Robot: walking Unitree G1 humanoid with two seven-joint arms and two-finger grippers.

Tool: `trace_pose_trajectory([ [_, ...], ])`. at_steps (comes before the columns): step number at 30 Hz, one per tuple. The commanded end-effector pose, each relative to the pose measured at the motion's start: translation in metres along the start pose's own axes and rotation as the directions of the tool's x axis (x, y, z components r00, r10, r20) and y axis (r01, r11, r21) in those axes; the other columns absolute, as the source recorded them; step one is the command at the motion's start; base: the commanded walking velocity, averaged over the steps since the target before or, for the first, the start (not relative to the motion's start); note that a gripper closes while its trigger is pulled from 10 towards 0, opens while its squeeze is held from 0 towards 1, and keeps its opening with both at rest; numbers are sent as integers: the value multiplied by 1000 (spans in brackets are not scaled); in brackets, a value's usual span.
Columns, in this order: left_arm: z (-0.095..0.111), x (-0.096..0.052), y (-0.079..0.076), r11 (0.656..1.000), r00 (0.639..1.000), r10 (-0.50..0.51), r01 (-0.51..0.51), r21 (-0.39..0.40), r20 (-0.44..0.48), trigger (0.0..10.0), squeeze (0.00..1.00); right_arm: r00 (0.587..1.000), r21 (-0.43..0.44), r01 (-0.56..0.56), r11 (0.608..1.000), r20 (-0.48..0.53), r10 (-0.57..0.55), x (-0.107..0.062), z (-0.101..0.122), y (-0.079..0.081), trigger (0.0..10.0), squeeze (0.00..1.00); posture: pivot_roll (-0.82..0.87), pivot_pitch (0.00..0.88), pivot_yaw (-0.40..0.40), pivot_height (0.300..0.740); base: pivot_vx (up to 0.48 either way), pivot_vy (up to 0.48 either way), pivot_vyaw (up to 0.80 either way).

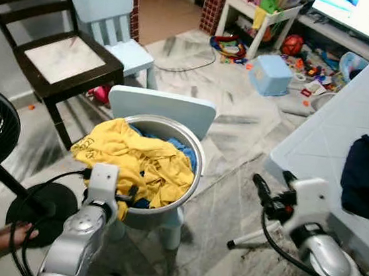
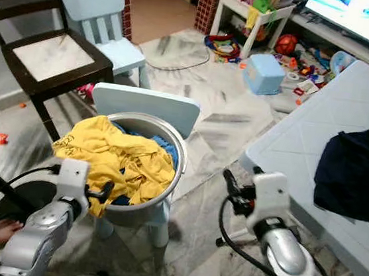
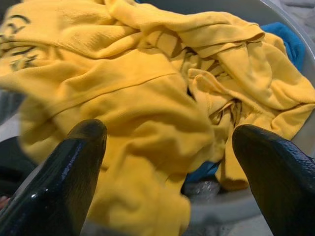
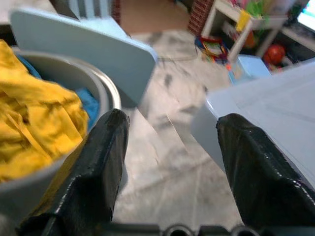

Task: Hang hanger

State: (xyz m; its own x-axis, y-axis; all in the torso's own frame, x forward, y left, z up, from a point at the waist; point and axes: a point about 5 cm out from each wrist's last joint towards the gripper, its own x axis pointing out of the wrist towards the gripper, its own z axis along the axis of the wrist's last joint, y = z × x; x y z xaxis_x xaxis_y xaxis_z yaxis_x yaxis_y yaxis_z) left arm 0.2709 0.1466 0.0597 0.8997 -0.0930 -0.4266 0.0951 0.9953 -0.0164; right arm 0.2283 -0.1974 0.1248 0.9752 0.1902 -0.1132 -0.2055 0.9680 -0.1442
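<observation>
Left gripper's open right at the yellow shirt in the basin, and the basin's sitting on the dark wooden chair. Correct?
Not quite. The left gripper is open at the yellow shirt in the basin, but the basin sits on the small light blue chair, as the left eye view shows. The dark wooden chair stands apart behind it, its seat bare.

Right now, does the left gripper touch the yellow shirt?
Cannot tell. In the left wrist view the left gripper is open, one finger each side of the yellow shirt; neither contact nor gap shows plainly.

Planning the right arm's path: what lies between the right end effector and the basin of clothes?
Bare marble floor in the head views; nothing stands between the right end effector and the basin.
</observation>
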Motion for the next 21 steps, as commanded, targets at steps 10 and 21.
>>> trace_pose_trajectory([
  [10, 9, 34, -17, 999, 1000, 2, -4, 51, 23, 10000, 0, 998, -39, 46, 998, -42, -48, -20, 7, -19, 10000, 0, -261, 260, -139, 740, 0, 0, 0],
  [21, -11, 39, 0, 995, 995, 95, -93, 45, -34, 10000, 0, 998, -38, 37, 999, -57, -39, -23, 7, -15, 10000, 0, -250, 264, -125, 740, 0, 0, 0],
])
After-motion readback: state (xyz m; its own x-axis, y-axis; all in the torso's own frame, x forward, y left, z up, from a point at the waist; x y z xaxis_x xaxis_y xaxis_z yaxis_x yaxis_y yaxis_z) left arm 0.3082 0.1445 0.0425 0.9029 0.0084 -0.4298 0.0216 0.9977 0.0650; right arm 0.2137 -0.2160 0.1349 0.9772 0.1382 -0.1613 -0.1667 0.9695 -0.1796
